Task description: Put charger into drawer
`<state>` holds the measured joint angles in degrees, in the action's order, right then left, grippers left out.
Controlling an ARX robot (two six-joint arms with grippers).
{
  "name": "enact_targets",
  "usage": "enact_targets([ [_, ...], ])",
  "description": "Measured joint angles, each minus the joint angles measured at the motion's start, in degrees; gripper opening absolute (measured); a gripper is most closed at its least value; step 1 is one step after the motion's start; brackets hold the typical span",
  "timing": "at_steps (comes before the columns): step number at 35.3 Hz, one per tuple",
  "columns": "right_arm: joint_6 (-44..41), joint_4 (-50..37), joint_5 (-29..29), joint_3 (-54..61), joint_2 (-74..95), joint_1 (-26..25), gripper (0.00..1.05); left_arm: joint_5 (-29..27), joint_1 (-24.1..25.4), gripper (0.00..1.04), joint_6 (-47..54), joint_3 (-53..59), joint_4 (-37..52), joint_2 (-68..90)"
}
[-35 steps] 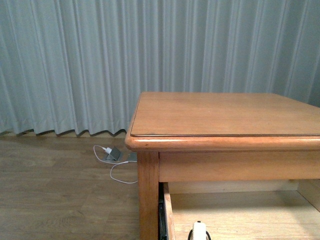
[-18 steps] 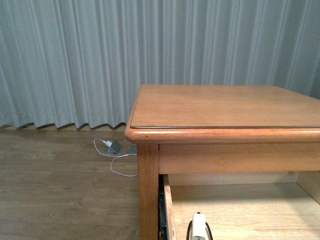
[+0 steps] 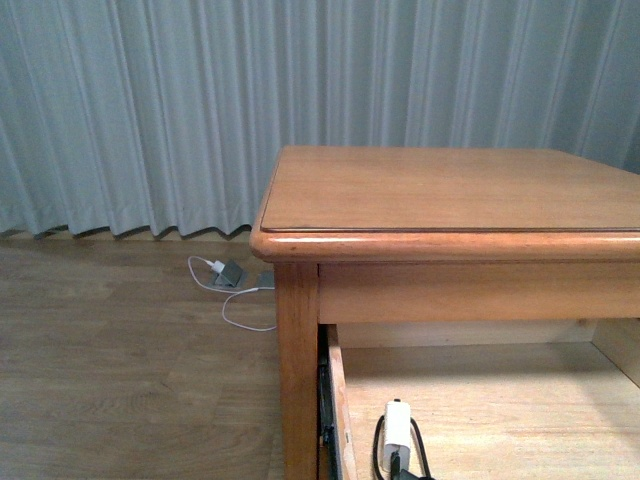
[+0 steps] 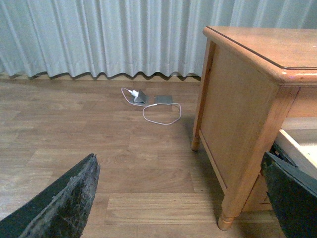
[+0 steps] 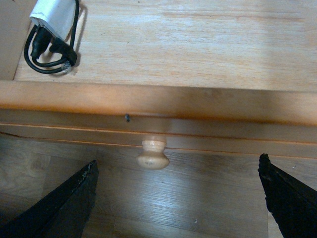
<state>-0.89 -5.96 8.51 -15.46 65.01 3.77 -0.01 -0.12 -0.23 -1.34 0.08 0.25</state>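
**Charger in drawer; closing is what remains**

Charger [image 5: 52, 20] lies on the pale floor of the open drawer [image 5: 208, 44], in a front corner, cable looped round it; nothing holds it. Right gripper [image 5: 176, 198] hangs above the knob [image 5: 153, 153], fingers spread wide, empty; left gripper [image 4: 178, 198] likewise wide, out over the floor beside the cabinet [image 4: 237, 114]. Judgement: push squarely at the knob, centred, so the drawer runs straight; check the cable sits below the rim.
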Motion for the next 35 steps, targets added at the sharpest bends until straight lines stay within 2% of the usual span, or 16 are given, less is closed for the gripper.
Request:
enact_targets([
  [21, 5.2, -27.9, -14.9, -11.0, 29.9, 8.1, 0.96, 0.0, 0.0, 0.98, 0.0, 0.0, 0.0, 0.0],
  [35, 7.8, -39.7, -18.4, -21.9, 45.1, 9.3, 0.96, 0.0, 0.0, 0.98, 0.0, 0.0, 0.0, 0.0],
])
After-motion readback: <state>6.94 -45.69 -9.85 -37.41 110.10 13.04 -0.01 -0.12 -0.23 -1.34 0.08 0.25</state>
